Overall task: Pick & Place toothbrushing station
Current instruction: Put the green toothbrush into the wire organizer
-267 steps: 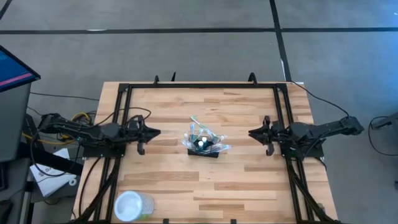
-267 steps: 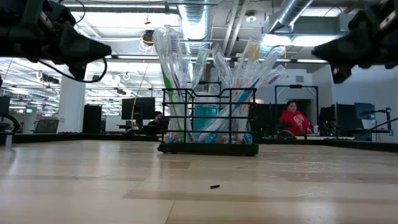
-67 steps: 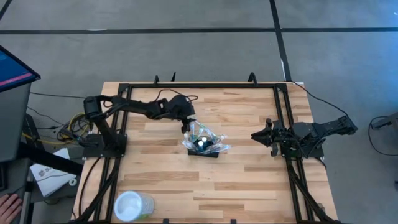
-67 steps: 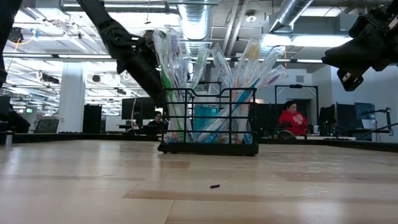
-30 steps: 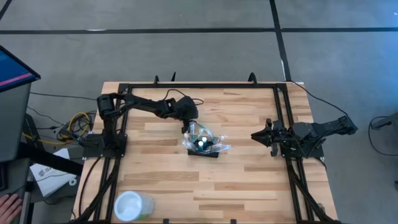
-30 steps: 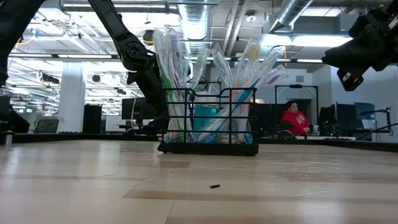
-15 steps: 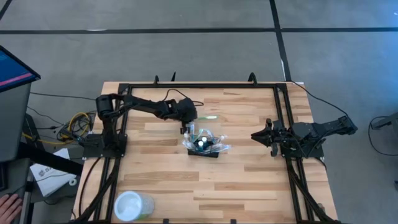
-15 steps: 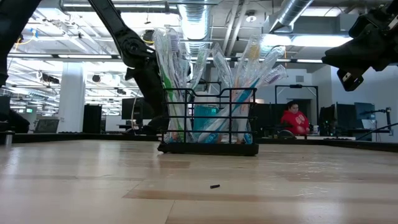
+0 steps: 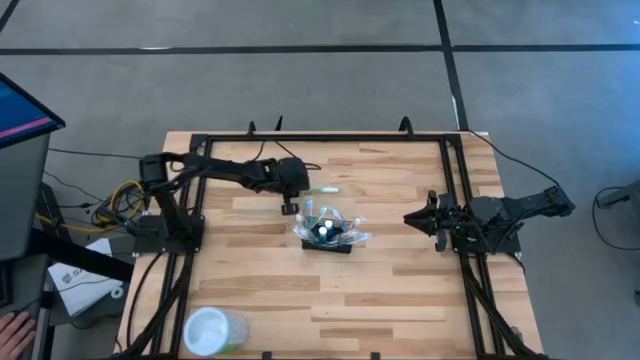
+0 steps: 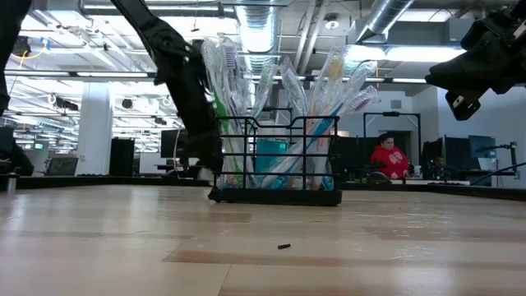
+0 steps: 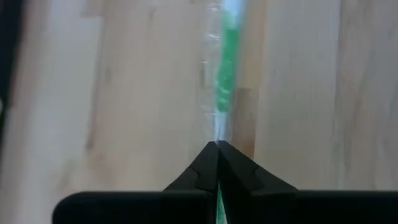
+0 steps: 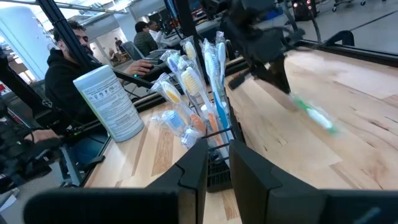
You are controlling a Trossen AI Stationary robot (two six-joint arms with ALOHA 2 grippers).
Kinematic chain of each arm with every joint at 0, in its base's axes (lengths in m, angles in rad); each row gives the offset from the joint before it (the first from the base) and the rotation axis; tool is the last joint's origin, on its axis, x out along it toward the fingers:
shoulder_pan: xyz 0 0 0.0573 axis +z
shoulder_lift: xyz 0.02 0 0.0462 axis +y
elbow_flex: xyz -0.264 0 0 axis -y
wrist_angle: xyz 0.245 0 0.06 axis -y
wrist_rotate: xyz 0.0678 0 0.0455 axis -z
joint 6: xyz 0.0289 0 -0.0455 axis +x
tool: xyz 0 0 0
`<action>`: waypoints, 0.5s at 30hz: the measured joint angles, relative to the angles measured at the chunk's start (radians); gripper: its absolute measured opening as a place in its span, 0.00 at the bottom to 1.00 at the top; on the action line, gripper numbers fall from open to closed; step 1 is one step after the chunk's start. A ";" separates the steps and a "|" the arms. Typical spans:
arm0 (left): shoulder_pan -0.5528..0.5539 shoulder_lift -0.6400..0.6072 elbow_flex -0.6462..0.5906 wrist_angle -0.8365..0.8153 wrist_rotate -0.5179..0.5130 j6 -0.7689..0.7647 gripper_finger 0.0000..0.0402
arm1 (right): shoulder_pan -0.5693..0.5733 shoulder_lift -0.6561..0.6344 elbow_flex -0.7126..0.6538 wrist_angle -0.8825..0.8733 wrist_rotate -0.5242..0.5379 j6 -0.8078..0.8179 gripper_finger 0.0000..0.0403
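1. The caddy stands at the table centre, with bare wood all around it.
2. The left gripper, at 11 o'clock from the caddy, pinches a green toothbrush; its head is blurred.
3. The right gripper waits at 3 o'clock, fingers slightly apart.
4. Only the high view shows the cup, at 7 o'clock.

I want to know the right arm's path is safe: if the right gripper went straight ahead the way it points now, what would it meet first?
Probably the toothbrushing station. The right gripper points across the table toward it, and in its wrist view the caddy with its wrapped toothbrushes stands just past the fingers. The gripper may hang higher than the caddy, so contact is uncertain.
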 joint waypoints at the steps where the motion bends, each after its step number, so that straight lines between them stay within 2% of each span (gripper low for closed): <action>1: -0.002 -0.014 0.001 -0.014 -0.007 -0.006 0.00 | 0.000 0.000 0.000 0.000 0.000 0.000 0.15; 15: -0.037 -0.102 0.003 -0.157 -0.095 -0.057 0.00 | 0.000 0.000 0.000 0.000 0.000 0.000 0.15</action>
